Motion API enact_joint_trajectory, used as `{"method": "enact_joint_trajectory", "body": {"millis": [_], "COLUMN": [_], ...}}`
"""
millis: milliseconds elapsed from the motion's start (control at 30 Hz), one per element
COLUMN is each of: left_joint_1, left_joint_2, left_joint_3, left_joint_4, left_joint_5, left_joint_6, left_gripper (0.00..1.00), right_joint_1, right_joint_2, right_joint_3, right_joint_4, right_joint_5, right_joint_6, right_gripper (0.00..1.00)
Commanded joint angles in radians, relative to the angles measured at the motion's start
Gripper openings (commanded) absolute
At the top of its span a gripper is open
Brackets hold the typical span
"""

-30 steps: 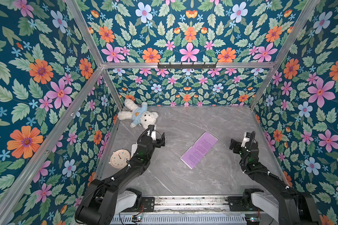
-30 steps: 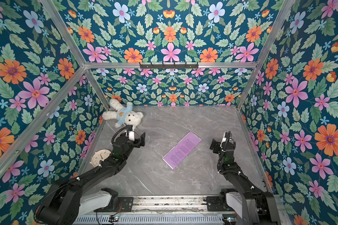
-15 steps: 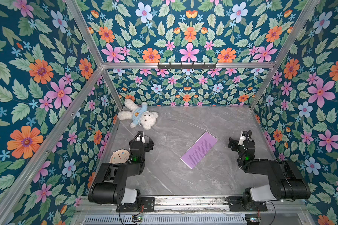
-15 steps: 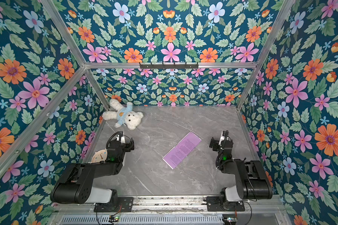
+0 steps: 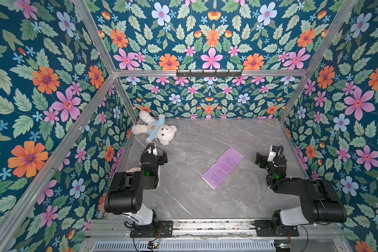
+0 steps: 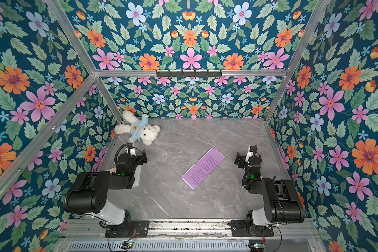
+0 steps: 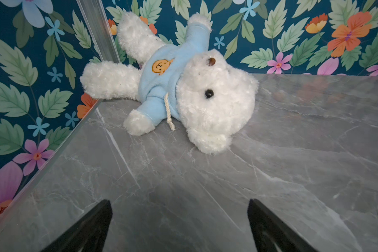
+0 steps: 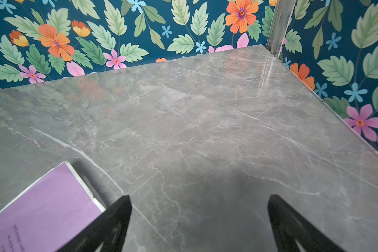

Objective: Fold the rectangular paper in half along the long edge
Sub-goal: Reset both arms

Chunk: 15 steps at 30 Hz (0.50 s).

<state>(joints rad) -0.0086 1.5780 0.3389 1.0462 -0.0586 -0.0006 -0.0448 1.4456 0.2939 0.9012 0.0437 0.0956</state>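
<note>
Lilac stock, small dark print, pale edges: we enter the rectangular paper (image 5: 223, 168) as lying flat on the grey marble table (image 5: 205, 203), between the two arms and touched by neither. In both top views its long axis runs on a slant, from the near middle of the table toward the far right. We judge the paper (image 6: 203, 168) narrow for a full sheet. At its corner the right wrist view shows a white edge with what may be a second layer beneath, so the fold may already be made; we cannot say for certain. Nearer arm: the right. The right gripper (image 5: 260, 158) sits near the sheet's far end, a little to its side, and from its wrist camera the right gripper (image 8: 199, 196) shows its jaws spread wide and empty over bare marble. The left gripper (image 5: 156, 153) stands well apart on the opposite side. We enter the left gripper (image 7: 179, 201) as likewise spread wide, nothing between its fingers, facing the white teddy bear (image 7: 183, 87) in the far left corner.
</note>
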Motion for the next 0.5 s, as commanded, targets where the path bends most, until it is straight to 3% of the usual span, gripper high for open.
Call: {"method": "enact_joint_trajectory", "body": {"millis": [0, 33, 100, 467], "left_joint_1": [-0.001, -0.001, -0.002, -0.002], "left_joint_2": [0.041, 0.011, 0.033, 0.023], "left_joint_3": [-0.063, -0.046, -0.055, -0.052], "left_joint_4": [0.232, 0.137, 0.2, 0.169], "left_joint_5": [-0.054, -0.054, -0.061, -0.053], "left_joint_6": [-0.013, -0.026, -0.015, -0.018], "left_gripper": [1.0, 1.0, 1.0, 1.0], "right_joint_1": [0.0, 0.0, 0.0, 0.0], "right_joint_2": [0.002, 0.001, 0.001, 0.001], "right_joint_3": [0.003, 0.003, 0.003, 0.002], "right_joint_4": [0.028, 0.028, 0.029, 0.027], "right_joint_5": [-0.007, -0.007, -0.007, -0.007], "right_joint_6": [-0.005, -0.005, -0.005, -0.004], "right_gripper": [0.99, 0.99, 0.99, 0.99]}}
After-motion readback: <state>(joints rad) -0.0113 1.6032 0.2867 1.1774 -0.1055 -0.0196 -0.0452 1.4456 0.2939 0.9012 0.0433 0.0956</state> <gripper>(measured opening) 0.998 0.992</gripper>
